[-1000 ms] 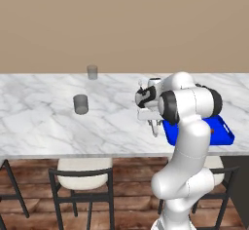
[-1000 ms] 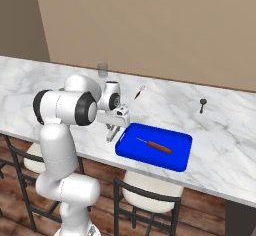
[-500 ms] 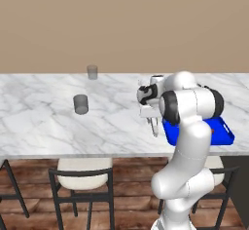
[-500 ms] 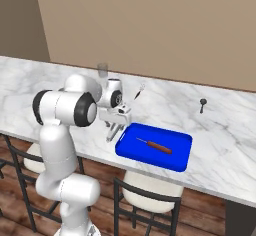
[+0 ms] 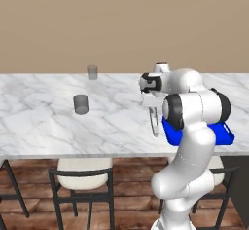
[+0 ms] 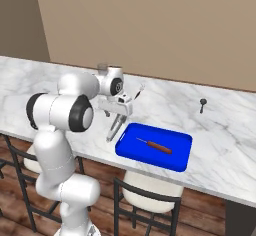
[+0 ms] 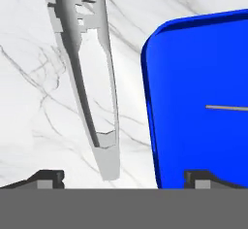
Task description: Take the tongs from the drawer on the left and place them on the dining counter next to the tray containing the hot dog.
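Both tips of the tool (image 7: 121,177) stand wide apart, empty, above the tongs (image 7: 92,77).

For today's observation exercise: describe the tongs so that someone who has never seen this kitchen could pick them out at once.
Find the long white marble dining counter, then the bright blue tray near its front edge. The tongs lie on the marble just beside the tray, under the open gripper: slim, silvery-grey, two long arms, unlike the stubby grey cups.

My 3 views are evenly and brightly lit, rendered flat with no glare. Light seems to fall from overhead: no shadow shows beneath the tongs (image 7: 92,77) on the dining counter (image 5: 44,122). My hand view looks blocky and jagged up close; both base views stay sharp, without edge distortion.
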